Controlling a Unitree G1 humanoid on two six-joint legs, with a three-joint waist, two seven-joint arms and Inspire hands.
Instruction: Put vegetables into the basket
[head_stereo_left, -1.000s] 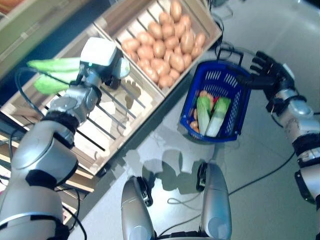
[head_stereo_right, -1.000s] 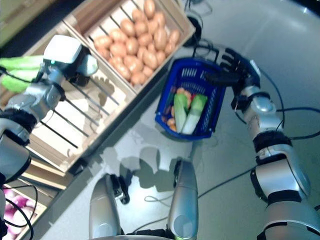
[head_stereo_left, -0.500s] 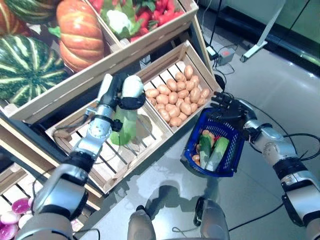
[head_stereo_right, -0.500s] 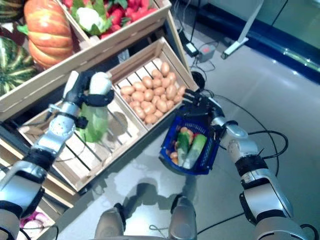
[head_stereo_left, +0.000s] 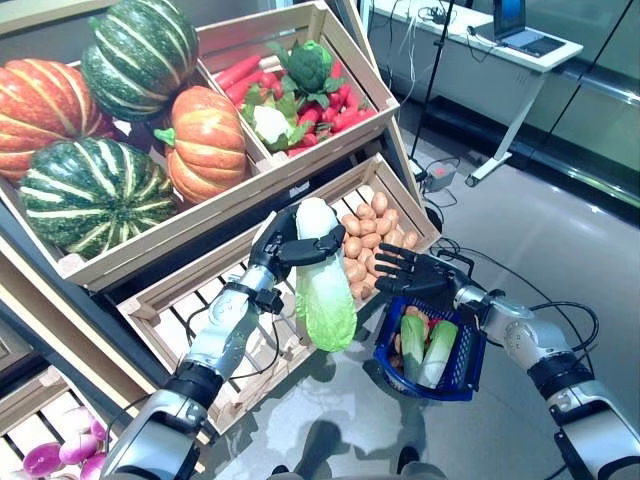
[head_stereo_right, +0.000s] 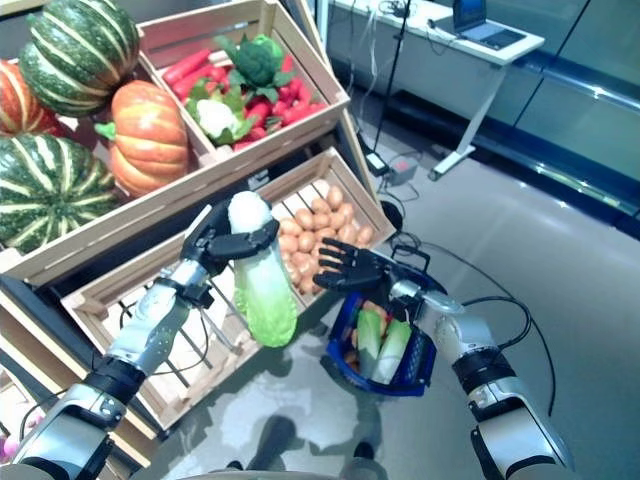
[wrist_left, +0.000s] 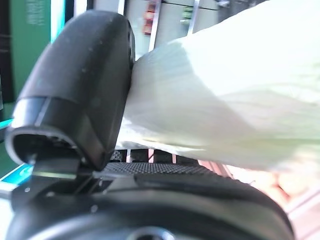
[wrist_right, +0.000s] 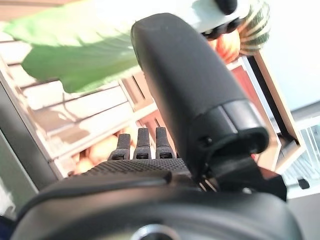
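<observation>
My left hand (head_stereo_left: 278, 245) is shut on the white stem end of a napa cabbage (head_stereo_left: 322, 295), which hangs leaf-down in front of the crates. Its thumb (wrist_left: 80, 90) presses on the pale cabbage (wrist_left: 225, 100) in the left wrist view. Just to the cabbage's right, my right hand (head_stereo_left: 415, 272) is open, fingers (wrist_right: 142, 145) straight and spread. A blue plastic basket (head_stereo_left: 468, 350) hangs below that hand. How the basket is held is hidden. It holds two green-white leafy vegetables (head_stereo_left: 425, 350) and some orange-red ones.
A crate of potatoes (head_stereo_left: 375, 225) sits behind both hands, and a bare slatted crate (head_stereo_left: 190, 310) lies under my left arm. Orange pumpkins (head_stereo_left: 205, 145), striped squashes (head_stereo_left: 95, 195) and mixed vegetables (head_stereo_left: 300, 85) fill the upper shelf. A desk (head_stereo_left: 500, 40) stands far right.
The camera has swung upward. The cabbage, held over the slatted crate before, now hangs next to my right hand, just left of the basket.
</observation>
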